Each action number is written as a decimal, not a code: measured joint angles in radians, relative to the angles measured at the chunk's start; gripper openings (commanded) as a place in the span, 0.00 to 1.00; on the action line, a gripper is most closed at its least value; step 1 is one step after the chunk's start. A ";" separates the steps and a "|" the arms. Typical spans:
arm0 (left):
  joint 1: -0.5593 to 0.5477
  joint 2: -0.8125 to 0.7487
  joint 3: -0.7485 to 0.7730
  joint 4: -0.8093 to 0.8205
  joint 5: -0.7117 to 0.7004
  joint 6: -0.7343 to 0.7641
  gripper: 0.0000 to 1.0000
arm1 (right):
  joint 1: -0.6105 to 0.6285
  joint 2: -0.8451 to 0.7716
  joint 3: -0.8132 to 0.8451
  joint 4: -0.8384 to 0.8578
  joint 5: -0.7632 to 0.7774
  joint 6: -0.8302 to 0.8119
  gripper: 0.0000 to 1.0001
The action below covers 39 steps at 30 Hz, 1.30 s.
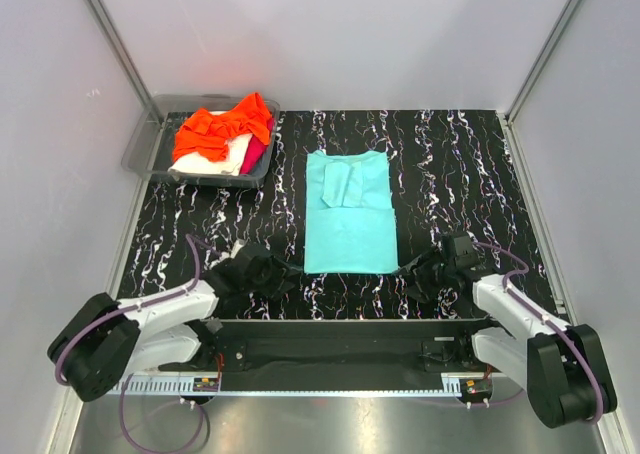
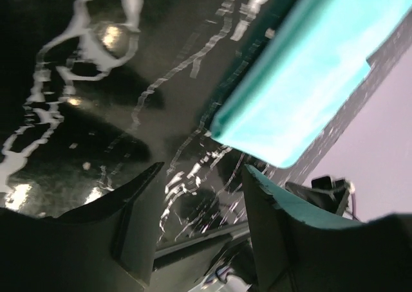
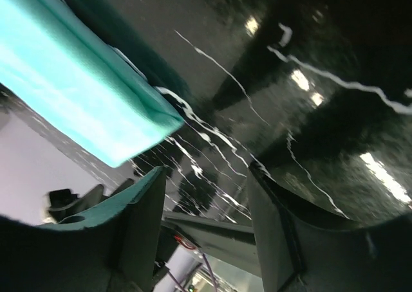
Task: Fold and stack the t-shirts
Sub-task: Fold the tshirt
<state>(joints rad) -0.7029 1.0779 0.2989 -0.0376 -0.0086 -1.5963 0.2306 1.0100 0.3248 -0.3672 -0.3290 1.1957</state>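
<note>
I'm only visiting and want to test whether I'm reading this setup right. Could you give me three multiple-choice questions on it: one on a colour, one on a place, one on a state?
1. Which colour lies topmost in the grey tray?
A) orange
B) blue
C) black

2. Where is the turquoise shirt?
A) in the tray
B) flat on the table, in front of both arms
C) draped over an arm

3. How are the left gripper and right gripper?
A) both open, holding nothing
B) both shut on the shirt
C) one open, one shut

Answers:
1 A: the orange shirt covers the pile.
2 B: it lies partly folded on the dark tabletop, outside the tray.
3 A: each wrist view shows only bare table between the fingers.
</note>
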 measured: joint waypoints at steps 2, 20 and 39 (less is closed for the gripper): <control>-0.016 0.029 -0.012 0.017 -0.019 -0.046 0.54 | 0.003 0.007 -0.010 0.047 0.008 0.018 0.59; -0.071 0.240 0.058 0.174 -0.076 -0.169 0.44 | 0.005 0.188 0.006 0.305 0.011 0.064 0.51; -0.078 0.280 0.065 0.188 -0.104 -0.164 0.00 | 0.005 0.242 0.011 0.321 0.020 0.024 0.00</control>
<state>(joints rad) -0.7807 1.3582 0.3637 0.1501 -0.1123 -1.7603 0.2359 1.2518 0.3359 -0.0460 -0.3088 1.2201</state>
